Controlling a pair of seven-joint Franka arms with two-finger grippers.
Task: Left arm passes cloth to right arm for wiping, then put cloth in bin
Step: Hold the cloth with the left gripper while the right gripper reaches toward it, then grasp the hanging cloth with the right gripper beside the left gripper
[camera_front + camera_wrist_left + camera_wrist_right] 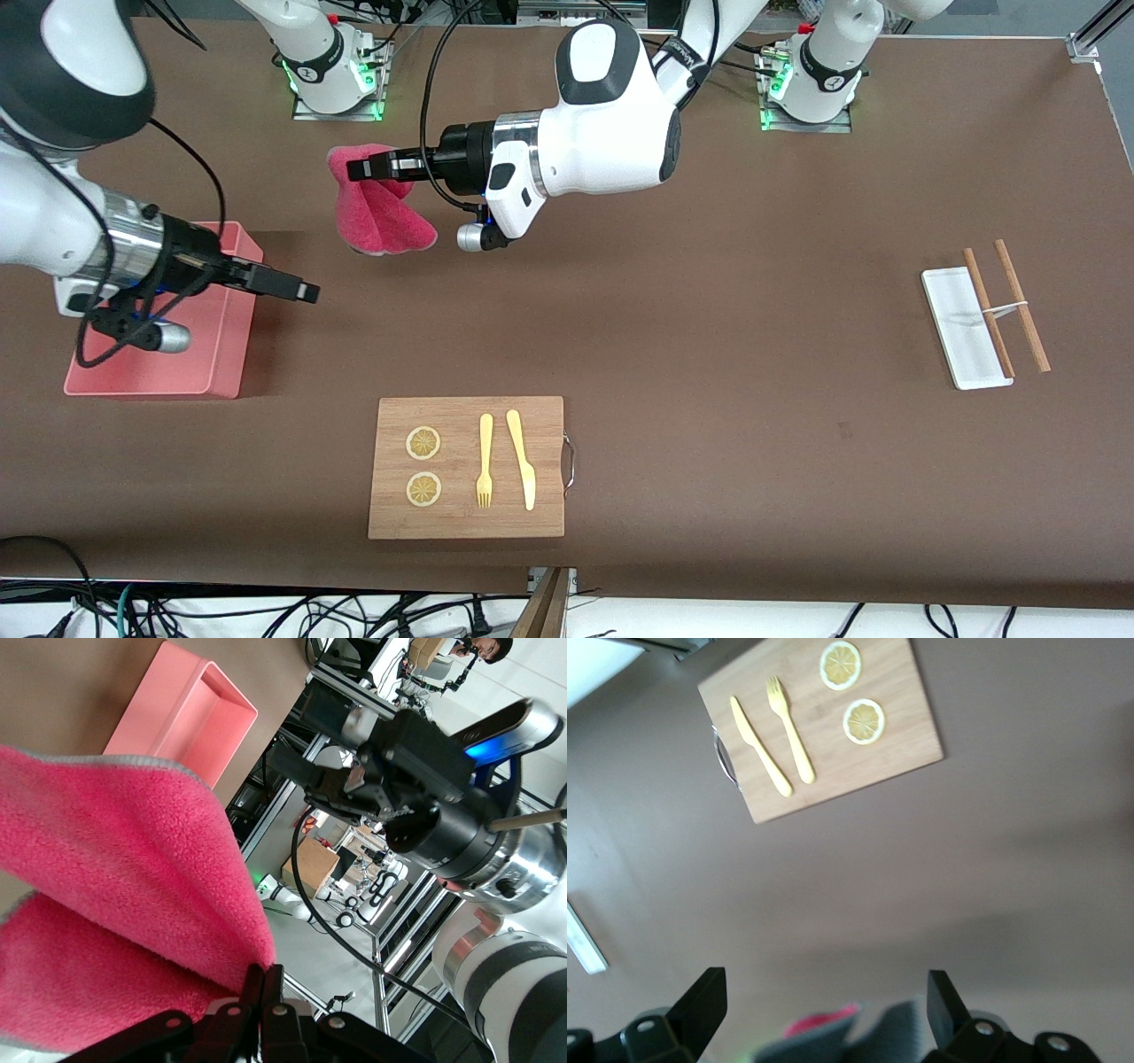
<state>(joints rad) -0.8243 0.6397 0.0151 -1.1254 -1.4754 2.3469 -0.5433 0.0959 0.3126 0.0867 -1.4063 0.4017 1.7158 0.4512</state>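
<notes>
The bin (226, 354) sat at the right arm's end of the table (709, 354); the board (466, 523) lay nearer the front camera, carrying fork (485, 461) and knife (521, 456).

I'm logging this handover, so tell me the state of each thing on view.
cloth: hanging, pinched in the left gripper
left gripper: shut on the cloth, in the air
right gripper: open, empty, beside the bin
bin: upright, no cloth in it
wooden board: flat, carrying cutlery

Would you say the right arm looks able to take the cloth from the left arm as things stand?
Probably yes. The left pincer is shut on the cloth, which hangs free above the table. The right pincer stands open over the edge of the bin, with nothing between it and the cloth.
</notes>
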